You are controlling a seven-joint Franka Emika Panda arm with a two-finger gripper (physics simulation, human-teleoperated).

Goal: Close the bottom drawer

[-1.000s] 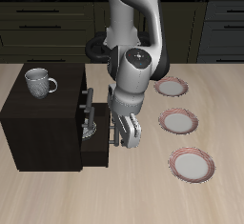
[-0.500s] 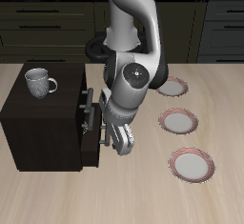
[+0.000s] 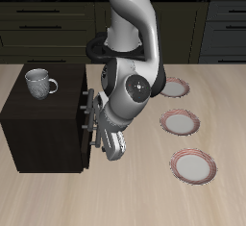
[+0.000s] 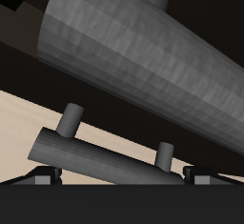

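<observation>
The dark brown wooden cabinet (image 3: 43, 124) stands on the table, with its drawer fronts facing the plates. The bottom drawer (image 3: 87, 159) is its lowest front and sits almost flush with the cabinet. My gripper (image 3: 107, 146) is tilted and low, pressed against that front at the bar handles (image 3: 93, 113). In the wrist view two dark grey bar handles fill the frame, one very close (image 4: 143, 56) and one on two posts (image 4: 105, 159). My fingertips (image 4: 43, 173) stand wide apart with nothing between them, so the gripper (image 4: 122, 176) is open.
A grey mug (image 3: 38, 81) stands on the cabinet top. Three plates lie beside the arm: one farther back (image 3: 174, 87), one in the middle (image 3: 180, 123), one nearest the table's front edge (image 3: 191, 163).
My gripper has moved toward the cabinet and dropped lower, tilting over. The bottom drawer, which stuck out a second ago, has slid in with it.
</observation>
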